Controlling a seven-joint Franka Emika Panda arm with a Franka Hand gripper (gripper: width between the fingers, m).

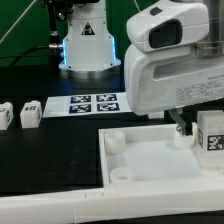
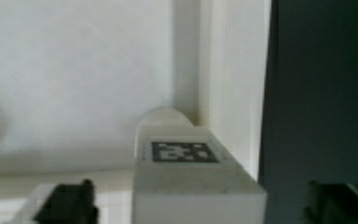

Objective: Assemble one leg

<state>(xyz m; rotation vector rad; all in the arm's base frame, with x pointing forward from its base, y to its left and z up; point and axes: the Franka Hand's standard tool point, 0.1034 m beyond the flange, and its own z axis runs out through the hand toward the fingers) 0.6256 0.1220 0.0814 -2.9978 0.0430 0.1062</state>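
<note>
The jaws are wide open. One black finger (image 2: 66, 200) is on each side of the leg (image 2: 190, 165), with a gap on both sides, so they hold nothing. The leg is a small white block with a black-and-white square tag on it. It is on the big white panel (image 1: 150, 160), at the exterior view's right, close beside the panel's raised rim. The panel has round sockets (image 1: 113, 141) at its corners. Farther back on the dark desk (image 1: 40, 150) lies the marker board (image 1: 95, 103) with four square tags. Two more legs (image 1: 30, 112) stand near it, on the exterior view's left.
</note>
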